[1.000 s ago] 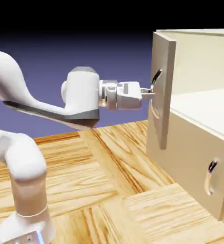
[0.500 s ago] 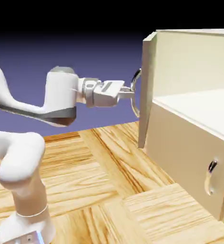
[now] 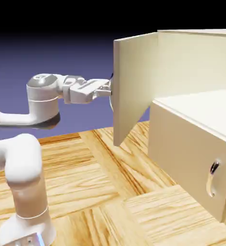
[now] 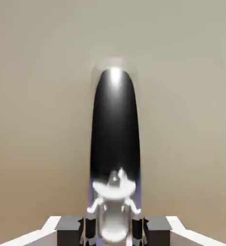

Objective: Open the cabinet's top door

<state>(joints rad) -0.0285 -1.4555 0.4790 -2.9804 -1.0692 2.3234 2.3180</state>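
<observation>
Cabinet top door (image 3: 134,86) stands swung open, just beyond the gripper (image 3: 103,90); the gripper's 2 fingers (image 4: 69,229) pinch its curved silver handle (image 4: 115,125) between them.

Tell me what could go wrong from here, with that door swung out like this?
The gripper is shut on the slim curved handle of the top door, so the smooth, shiny metal might slip between the fingertips if the pull turns sideways. The door stands wide open, hinged at one edge, so pulling straight back rather than along its arc could strain the grip or twist the hand.
</observation>
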